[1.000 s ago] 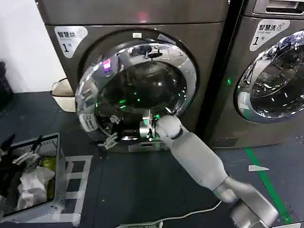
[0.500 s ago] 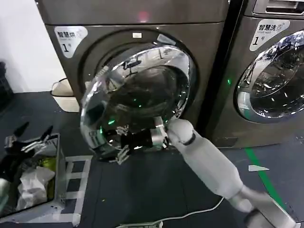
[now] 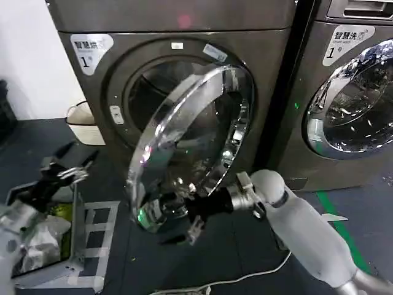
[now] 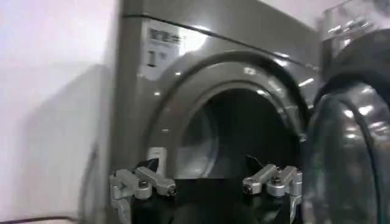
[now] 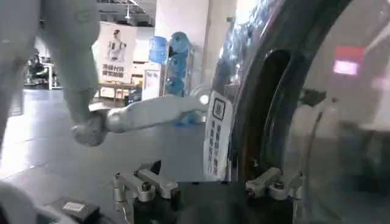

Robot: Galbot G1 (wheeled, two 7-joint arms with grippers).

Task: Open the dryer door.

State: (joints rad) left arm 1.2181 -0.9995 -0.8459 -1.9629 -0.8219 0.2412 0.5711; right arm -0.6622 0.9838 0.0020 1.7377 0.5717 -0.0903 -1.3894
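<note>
**Dryer door standing partly open, right gripper at its lower rim**

The right gripper [image 3: 184,222] is reaching in at the bottom edge of the dryer door [image 3: 196,141], its fingers lying against the lower part of the chrome ring. In the head view it is not clear whether they are clamping the rim or only pressing on it. The right wrist view is showing what the head view does not: the right gripper's fingers [image 5: 149,185] are spread wide apart, with the door's ring and its white label [image 5: 216,137] rising just beyond them and nothing pinched between the tips.

The door is swinging out from the left machine, hinged on its right side, its free edge angled well away from the drum opening [image 3: 150,92].

The left gripper [image 3: 64,172] is hovering low at the robot's left, above a grey plastic crate on the floor. Its wrist view is looking straight into the dark drum [image 4: 244,140], its fingers [image 4: 143,181] wide open and empty, with the door's bulging glass [image 4: 347,158] to one side.

A second machine [image 3: 350,92] is standing alongside, door closed.
</note>
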